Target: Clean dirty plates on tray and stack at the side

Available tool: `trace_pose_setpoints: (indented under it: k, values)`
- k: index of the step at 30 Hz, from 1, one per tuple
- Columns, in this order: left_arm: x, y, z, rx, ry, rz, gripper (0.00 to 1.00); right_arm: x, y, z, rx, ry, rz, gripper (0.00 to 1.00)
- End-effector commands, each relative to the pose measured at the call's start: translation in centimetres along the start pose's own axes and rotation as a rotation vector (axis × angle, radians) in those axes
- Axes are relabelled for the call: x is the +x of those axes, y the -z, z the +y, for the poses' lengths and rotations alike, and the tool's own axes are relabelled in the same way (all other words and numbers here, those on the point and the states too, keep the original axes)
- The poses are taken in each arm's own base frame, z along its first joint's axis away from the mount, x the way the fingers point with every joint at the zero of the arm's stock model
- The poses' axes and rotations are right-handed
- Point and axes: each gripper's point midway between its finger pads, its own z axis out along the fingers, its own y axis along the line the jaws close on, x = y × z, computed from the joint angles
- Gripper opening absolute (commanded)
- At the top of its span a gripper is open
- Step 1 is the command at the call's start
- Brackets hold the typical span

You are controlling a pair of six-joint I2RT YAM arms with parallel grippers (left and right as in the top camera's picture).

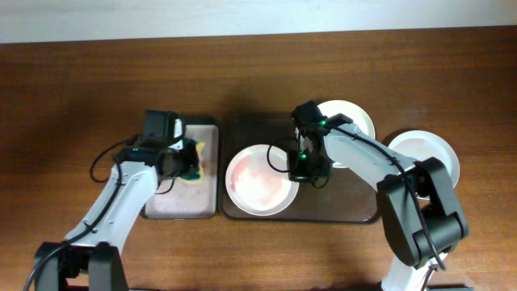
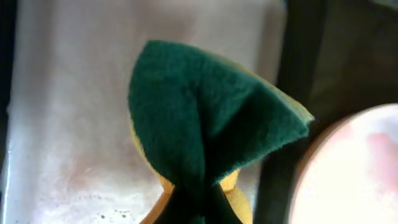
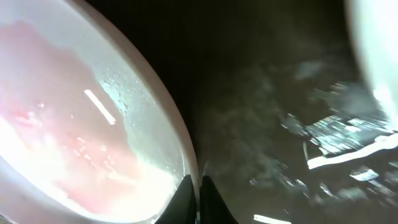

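A dirty white plate (image 1: 260, 179) with pink smears lies on the dark tray (image 1: 347, 206). My right gripper (image 1: 296, 166) is shut on the plate's right rim; the right wrist view shows the fingers (image 3: 198, 194) pinching the rim of the plate (image 3: 74, 130). My left gripper (image 1: 179, 159) is shut on a green and yellow sponge (image 1: 194, 162), held folded over the grey tray (image 1: 182, 202). In the left wrist view the sponge (image 2: 205, 118) fills the middle and the plate's edge (image 2: 354, 174) shows at right. A second plate (image 1: 349, 117) lies on the dark tray's far right corner.
A clean white plate (image 1: 426, 153) sits on the wooden table right of the dark tray. The grey tray (image 2: 68, 124) is wet and stained pink. The dark tray's floor (image 3: 292, 124) is wet with glints of water.
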Motion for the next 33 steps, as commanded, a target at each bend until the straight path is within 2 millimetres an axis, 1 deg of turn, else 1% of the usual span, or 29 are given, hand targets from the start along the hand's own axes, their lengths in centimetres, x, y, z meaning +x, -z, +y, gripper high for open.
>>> trace_pose_setpoints:
  k: [1, 2, 3, 4, 5, 6, 7, 8, 9, 10, 11, 12, 13, 15, 17, 19, 20, 21, 22, 24, 25, 26, 27, 30, 31, 32, 33]
  values:
    - [0.7, -0.7, 0.4, 0.139, 0.008, -0.002, 0.00, -2.9, 6.5, -1.0, 0.135, 0.043, -0.218, 0.04]
    - [0.9, -1.0, 0.4, 0.153, 0.014, -0.006, 0.00, -3.2, 7.8, -1.1, 0.156, 0.066, -0.257, 0.04]
    - [1.2, -1.4, 0.7, 0.158, 0.020, -0.012, 0.00, -3.6, 9.6, -1.4, 0.189, 0.099, -0.319, 0.04]
    - [1.7, -1.8, 1.0, 0.156, 0.021, -0.015, 0.00, -3.8, 11.1, -2.0, 0.233, 0.116, -0.367, 0.04]
    - [2.1, -2.2, 1.3, 0.141, 0.021, -0.018, 0.00, -4.0, 12.3, -2.7, 0.280, 0.113, -0.406, 0.04]
    - [2.3, -2.5, 1.9, 0.116, 0.022, -0.023, 0.02, -4.0, 13.3, -3.3, 0.322, 0.111, -0.435, 0.04]
    - [2.7, -2.9, 3.0, 0.060, 0.024, -0.029, 0.14, -4.1, 14.6, -4.3, 0.404, 0.122, -0.473, 0.04]
    - [2.8, -3.0, 3.2, 0.046, 0.025, -0.026, 0.29, -4.1, 15.2, -4.8, 0.453, 0.121, -0.492, 0.04]
    - [2.8, -3.0, 3.3, 0.039, 0.026, -0.027, 0.47, -4.1, 16.2, -5.3, 0.526, 0.124, -0.523, 0.04]
    - [2.8, -3.0, 3.3, 0.040, 0.026, -0.026, 0.66, -4.1, 17.3, -5.4, 0.608, 0.138, -0.567, 0.04]
    - [2.9, -3.0, 3.3, 0.040, 0.026, -0.024, 0.69, -4.1, 17.9, -5.2, 0.656, 0.152, -0.594, 0.04]
    - [3.0, -3.0, 3.4, 0.039, 0.027, -0.019, 0.69, -3.9, 18.7, -4.5, 0.723, 0.181, -0.634, 0.04]
    - [3.3, -3.0, 3.4, 0.037, 0.029, -0.008, 0.69, -3.8, 19.0, -3.9, 0.758, 0.203, -0.656, 0.04]
    - [3.9, -2.9, 3.5, 0.032, 0.033, 0.015, 0.64, -3.4, 19.8, -2.4, 0.823, 0.246, -0.712, 0.04]
    - [4.4, -2.4, 3.5, 0.029, 0.036, 0.031, 0.62, -3.0, 20.6, -1.0, 0.881, 0.283, -0.768, 0.04]
    - [4.9, -2.0, 3.6, 0.024, 0.040, 0.049, 0.57, -2.7, 21.2, 0.3, 0.908, 0.303, -0.823, 0.04]
    - [5.1, -2.0, 3.9, 0.006, 0.041, 0.057, 0.60, -2.6, 21.1, 0.9, 0.892, 0.304, -0.833, 0.04]
    - [5.3, -2.0, 4.2, -0.013, 0.041, 0.061, 0.60, -2.5, 20.9, 0.9, 0.884, 0.305, -0.831, 0.04]
    - [5.3, -2.0, 4.2, -0.013, 0.042, 0.064, 0.53, -2.5, 20.9, 0.9, 0.880, 0.293, -0.834, 0.04]
    - [5.6, -1.9, 4.2, -0.014, 0.043, 0.073, 0.30, -2.5, 20.9, 0.9, 0.878, 0.290, -0.835, 0.04]
    - [5.7, -1.9, 4.3, -0.015, 0.044, 0.078, 0.14, -2.5, 20.9, 0.9, 0.878, 0.290, -0.835, 0.04]
    - [5.7, -1.9, 4.3, -0.015, 0.044, 0.079, 0.05, -2.5, 20.9, 0.9, 0.876, 0.286, -0.837, 0.04]
    - [5.7, -1.9, 4.3, -0.016, 0.044, 0.079, 0.00, -2.5, 20.9, 0.9, 0.875, 0.285, -0.838, 0.04]
    - [5.3, -1.8, 4.5, -0.032, 0.042, 0.068, 0.00, -2.5, 20.9, 0.9, 0.875, 0.284, -0.838, 0.04]
    - [4.8, -1.6, 4.9, -0.059, 0.041, 0.055, 0.00, -2.5, 21.0, 0.9, 0.875, 0.283, -0.840, 0.04]
    - [3.5, -1.1, 4.8, -0.067, 0.037, 0.026, 0.00, -2.4, 21.2, 0.9, 0.870, 0.281, -0.846, 0.04]
    - [2.4, -0.7, 4.6, -0.062, 0.034, 0.002, 0.19, -2.4, 21.5, 0.9, 0.863, 0.275, -0.856, 0.04]
